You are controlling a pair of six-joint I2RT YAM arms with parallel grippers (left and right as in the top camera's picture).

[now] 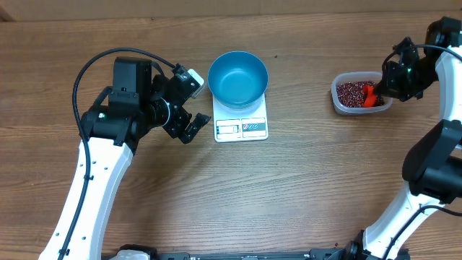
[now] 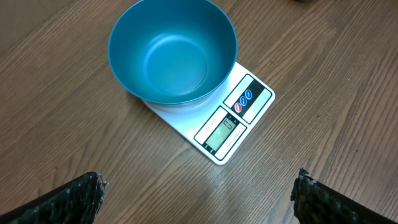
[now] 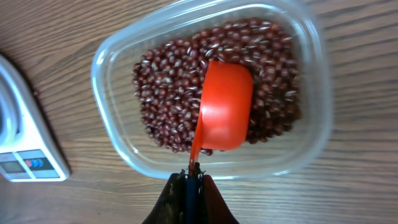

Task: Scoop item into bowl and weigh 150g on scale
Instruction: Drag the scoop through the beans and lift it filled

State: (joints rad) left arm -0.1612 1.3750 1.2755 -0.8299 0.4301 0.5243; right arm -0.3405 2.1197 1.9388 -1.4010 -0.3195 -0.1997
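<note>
Little is done: the bowl (image 1: 238,78) sits empty on the scale (image 1: 242,128) (ready for filling). All the beans (image 3: 168,93) lie in the tub (image 3: 106,68), well apart to the right. The right gripper (image 3: 191,180) is clamped on the handle of the orange scoop (image 3: 225,106), whose cup rests on the beans. The left gripper (image 1: 193,105) hangs beside the scale, jaws wide apart, holding nothing. Scooping, tipping and weighing are all left to do.
</note>
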